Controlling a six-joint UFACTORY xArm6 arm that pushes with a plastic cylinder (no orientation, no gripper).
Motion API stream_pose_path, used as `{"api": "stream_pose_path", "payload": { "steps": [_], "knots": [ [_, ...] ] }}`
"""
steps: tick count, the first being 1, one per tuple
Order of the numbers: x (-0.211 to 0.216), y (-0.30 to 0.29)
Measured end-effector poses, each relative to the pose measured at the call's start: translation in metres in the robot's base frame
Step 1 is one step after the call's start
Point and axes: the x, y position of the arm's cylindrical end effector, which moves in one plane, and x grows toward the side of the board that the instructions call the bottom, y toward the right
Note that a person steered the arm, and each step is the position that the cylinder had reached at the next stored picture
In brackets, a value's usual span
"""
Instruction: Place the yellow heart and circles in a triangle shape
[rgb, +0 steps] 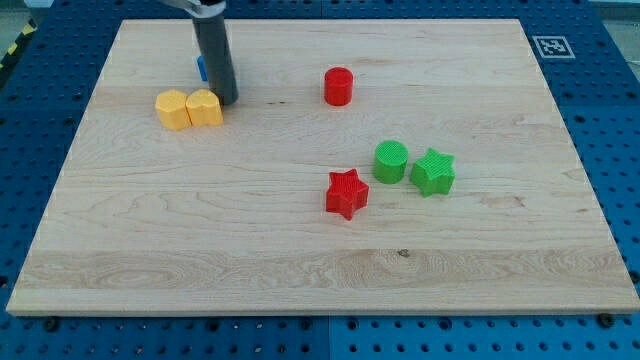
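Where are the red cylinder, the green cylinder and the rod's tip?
red cylinder (339, 86), camera view, its front side.
green cylinder (390, 161), camera view, its middle.
my tip (229, 101), camera view, its very end, beside the yellow blocks.

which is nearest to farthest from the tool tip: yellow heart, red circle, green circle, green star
From my tip:
1. yellow heart, touching or nearly so, on the tip's left side in the view
2. red circle, to the right
3. green circle, lower right
4. green star, just beyond the green circle
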Motion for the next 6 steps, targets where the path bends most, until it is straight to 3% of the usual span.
{"api": "stream_pose_path", "payload": {
  "steps": [2, 4, 6],
  "knots": [
    [-0.029, -0.033],
    [0.022, 0.0],
    [0.053, 0.072]
  ]
}}
